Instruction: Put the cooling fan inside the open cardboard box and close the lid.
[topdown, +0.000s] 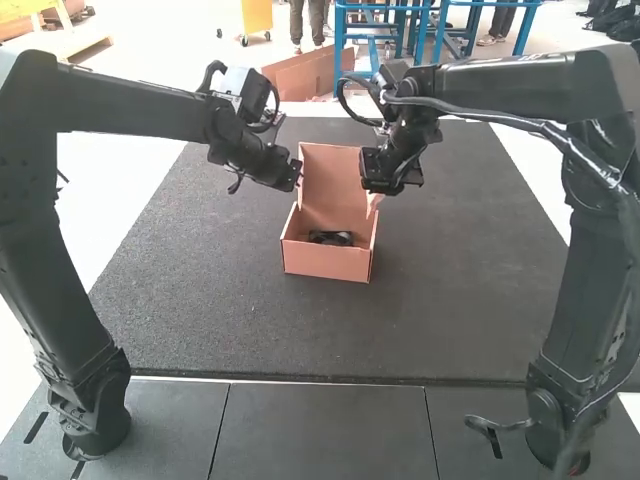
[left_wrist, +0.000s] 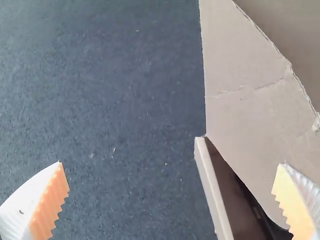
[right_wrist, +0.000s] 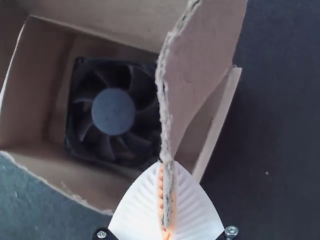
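The cardboard box (topdown: 329, 257) stands open in the middle of the dark mat, its lid (topdown: 331, 175) upright at the back. The black cooling fan (right_wrist: 114, 116) lies flat on the box floor (topdown: 331, 237). My right gripper (right_wrist: 166, 200) is shut on the edge of the lid's right side flap (right_wrist: 200, 65), above the box's right wall (topdown: 376, 200). My left gripper (left_wrist: 165, 205) is open at the lid's left edge (left_wrist: 250, 100), one finger (left_wrist: 47, 202) over the mat, the other (left_wrist: 295, 200) against the cardboard. In the high view the left gripper (topdown: 290, 172) sits beside the lid.
The box rests on a dark mat (topdown: 180, 270) covering most of the table. White table surface (topdown: 120, 170) shows at the left and right edges. Both arm bases (topdown: 90, 410) stand at the near edge.
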